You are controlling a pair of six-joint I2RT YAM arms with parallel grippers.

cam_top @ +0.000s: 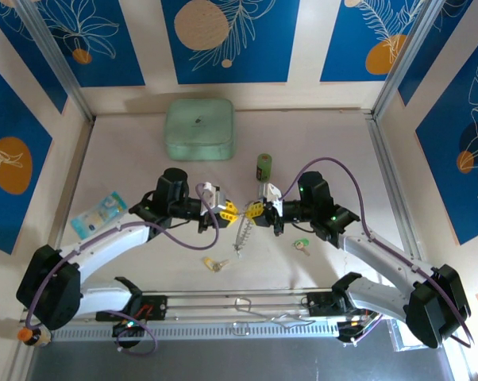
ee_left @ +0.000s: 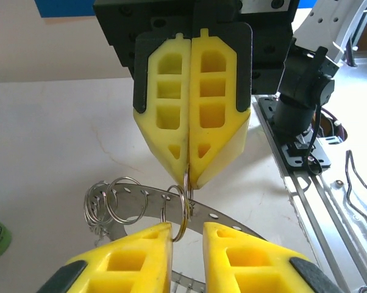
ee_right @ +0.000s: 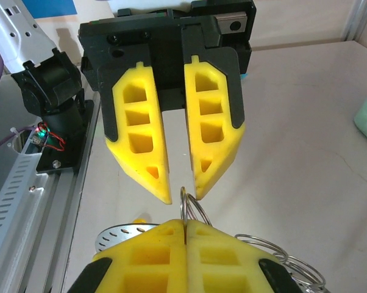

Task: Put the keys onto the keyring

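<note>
Yellow jaws face tip-to-tip, elbows out, right pair pinching the keyring (cam_top: 240, 236).

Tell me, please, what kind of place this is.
Probably a robot test cell in a laboratory, not a home: the left arm and the right arm are bolted to a metal rail at the edge of a pale table, and printed blue panels wall it in.

The keyring (ee_left: 141, 199) is bright, glossy metal: a thin perforated strip and wire rings. The left gripper (ee_right: 182, 193) and right gripper (ee_left: 189, 177) have fingers of matt, faintly grainy yellow plastic on black plastic mounts. The table (ee_left: 61, 140) is smooth, pale and matt. The keys (cam_top: 215, 264), lying near, have coloured plastic heads. The far mint-green box (cam_top: 199, 128) looks matt and smooth.
</note>
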